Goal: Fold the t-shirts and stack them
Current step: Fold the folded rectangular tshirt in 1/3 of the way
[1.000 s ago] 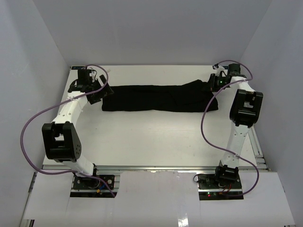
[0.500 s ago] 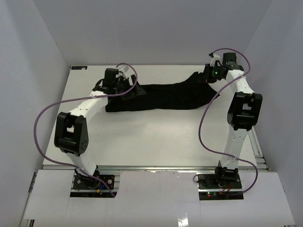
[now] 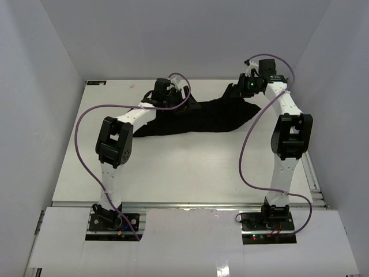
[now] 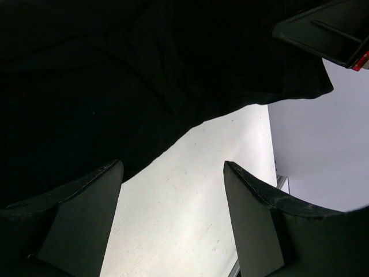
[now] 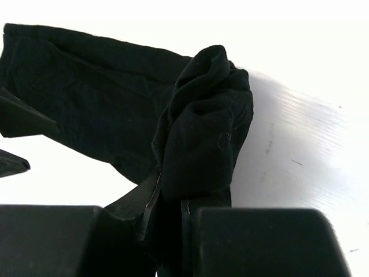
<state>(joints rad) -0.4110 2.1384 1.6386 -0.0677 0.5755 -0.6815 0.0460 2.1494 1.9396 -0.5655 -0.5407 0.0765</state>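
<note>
- The t-shirt [image 3: 196, 118] lies as a long dark band across the upper middle of the overhead frame, on the far part of the white tabletop [image 3: 190, 167]. Your lengthwise folding looks done.
- The right fingers [image 5: 253, 236] are clamped on a bunched wad of black cloth. In the right wrist view it rises out of the jaws at the centre of the frame. From overhead, that end of the band is lifted off the tabletop at the upper right.
- The left fingers [image 4: 75, 219] stand apart with nothing between them. In the left wrist view, bare tabletop shows in the gap at the lower middle, and the shirt's edge fills the upper left just beyond the tips. They hang above the middle of the band without holding it.
- The crosswise fold appears not yet done: the band lies at full length and only one end is gripped.
- By my judgement you are about midway on this shirt. You have yet to take the left end, bring the two ends together and flatten the result.
- Only one shirt is in view and no stack has been started, so the stacking is all left to do.
</note>
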